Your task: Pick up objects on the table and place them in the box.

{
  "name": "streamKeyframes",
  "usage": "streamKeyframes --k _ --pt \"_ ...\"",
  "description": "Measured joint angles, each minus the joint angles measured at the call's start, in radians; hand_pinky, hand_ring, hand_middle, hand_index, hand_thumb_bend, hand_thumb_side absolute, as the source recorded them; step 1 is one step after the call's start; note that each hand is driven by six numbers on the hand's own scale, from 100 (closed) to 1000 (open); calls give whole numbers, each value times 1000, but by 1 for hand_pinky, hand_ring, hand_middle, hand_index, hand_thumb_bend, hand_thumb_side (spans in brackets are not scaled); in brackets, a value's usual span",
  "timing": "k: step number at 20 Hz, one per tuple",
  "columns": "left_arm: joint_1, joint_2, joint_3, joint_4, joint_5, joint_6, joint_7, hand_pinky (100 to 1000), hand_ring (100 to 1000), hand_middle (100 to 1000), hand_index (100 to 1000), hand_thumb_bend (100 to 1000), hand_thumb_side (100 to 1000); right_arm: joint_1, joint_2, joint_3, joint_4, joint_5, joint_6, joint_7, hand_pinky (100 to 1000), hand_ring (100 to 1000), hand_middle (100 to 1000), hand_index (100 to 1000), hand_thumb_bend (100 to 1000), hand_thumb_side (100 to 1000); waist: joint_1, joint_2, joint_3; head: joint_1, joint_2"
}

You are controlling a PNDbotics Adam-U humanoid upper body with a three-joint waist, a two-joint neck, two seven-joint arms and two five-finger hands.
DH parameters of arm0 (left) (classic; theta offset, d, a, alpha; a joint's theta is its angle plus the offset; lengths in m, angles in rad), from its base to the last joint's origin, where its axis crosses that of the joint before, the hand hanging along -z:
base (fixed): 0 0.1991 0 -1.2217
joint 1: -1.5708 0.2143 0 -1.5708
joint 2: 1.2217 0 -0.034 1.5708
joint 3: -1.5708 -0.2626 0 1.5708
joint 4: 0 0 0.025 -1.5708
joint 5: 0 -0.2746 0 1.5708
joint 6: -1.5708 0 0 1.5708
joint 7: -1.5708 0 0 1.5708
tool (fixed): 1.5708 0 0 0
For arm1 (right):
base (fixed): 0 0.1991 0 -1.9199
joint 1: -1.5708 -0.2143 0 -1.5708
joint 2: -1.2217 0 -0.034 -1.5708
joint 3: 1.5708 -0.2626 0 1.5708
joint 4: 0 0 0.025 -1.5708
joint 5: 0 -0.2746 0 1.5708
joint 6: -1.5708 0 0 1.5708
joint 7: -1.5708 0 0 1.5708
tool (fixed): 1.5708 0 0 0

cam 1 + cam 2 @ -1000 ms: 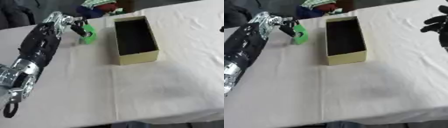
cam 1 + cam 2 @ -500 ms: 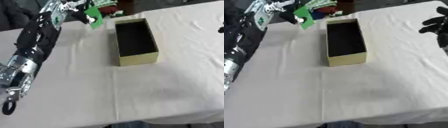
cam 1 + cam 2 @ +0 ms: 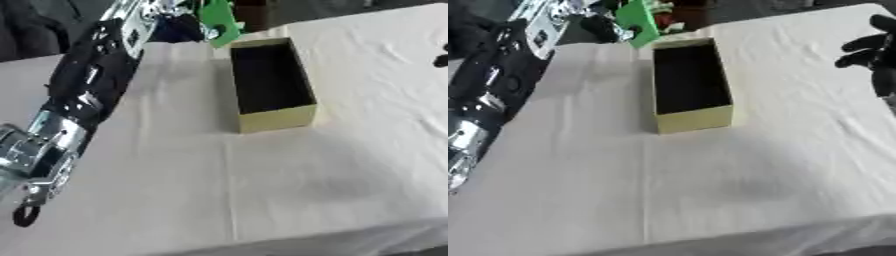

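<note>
Left robot hand [image 3: 179, 22] clamped on green object [image 3: 218, 21], held up left of the box [image 3: 269, 85] far end, not yet over it. Right robot hand [image 3: 874, 47] idles right of the box, fingers relaxed apart.

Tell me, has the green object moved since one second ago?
Yes. The green object, held by the left hand, rose off the table and now hangs near the box's far end.

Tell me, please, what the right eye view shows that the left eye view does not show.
Only the right eye view shows most of the right hand, black, fingers spread, at the right edge. Only the left eye view shows the left arm down to its silver joint near the lower left corner. Both show the left hand holding a green object beside the open yellow box on the white tablecloth.
</note>
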Motion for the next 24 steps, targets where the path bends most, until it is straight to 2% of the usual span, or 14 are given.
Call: streamKeyframes --k 5,6,7,8,9,10,11,12,13,16,17,20,21,24 --pt "20 -27 -56 -25 3 -46 -63 652 601 578 823 128 155 0 4 0 0 0 0 1 861 740 765 1000 100 482 -3 3 -1 1 0" --pt "22 -30 -64 -32 -1 -53 -72 678 649 630 851 179 278 0 4 0 0 0 0 1 861 740 765 1000 100 482 -3 3 -1 3 0" --pt "24 -33 -71 -40 -4 -60 -78 699 681 665 860 194 317 -1 5 0 0 0 0 1 860 740 765 1000 100 482 -3 3 -1 3 0" --pt "28 -35 -77 -49 -7 -65 -82 734 732 724 883 246 428 -1 5 0 0 0 0 1 861 740 765 1000 100 482 -3 3 0 4 0" --pt "30 -35 -82 -56 -10 -69 -83 745 744 740 889 263 461 -1 5 0 0 0 0 2 861 740 765 1000 100 483 -3 4 1 4 0" --pt "31 -35 -86 -64 -13 -72 -81 799 800 807 922 358 576 -1 5 0 0 0 0 2 861 740 765 1000 100 483 -3 4 1 4 0" --pt "32 -35 -89 -71 -16 -75 -78 813 817 826 930 383 608 -1 5 0 0 0 0 2 861 740 765 1000 100 483 -3 4 2 4 0" --pt "32 -35 -92 -78 -22 -76 -74 844 852 864 945 440 684 -1 5 0 0 0 0 2 861 740 765 1000 100 483 -3 4 2 4 0" --pt "32 -35 -95 -84 -28 -77 -68 859 872 887 953 499 716 -1 5 0 0 0 0 2 860 740 765 1000 100 483 -3 3 2 4 0" --pt "35 -34 -101 -104 -49 -76 -45 875 897 918 967 574 764 -1 5 0 0 0 1 3 860 740 765 1000 100 482 -4 3 5 4 0" --pt "36 -34 -102 -110 -58 -75 -36 872 894 916 966 563 753 -1 6 0 0 0 2 3 861 740 765 1000 100 483 -5 3 6 4 0" --pt "41 -34 -101 -126 -65 -70 1 846 861 879 950 449 627 0 9 0 0 0 2 4 861 740 765 1000 100 482 -7 2 10 3 0" --pt "45 -33 -101 -134 -59 -68 16 843 857 875 947 451 620 0 10 0 0 0 2 4 861 740 765 1000 100 482 -8 0 14 2 0" --pt "62 0 -105 -198 -10 -66 68 837 858 877 949 589 617 6 10 -1 1 1 2 3 860 739 765 1000 100 482 -17 -11 34 -8 0"
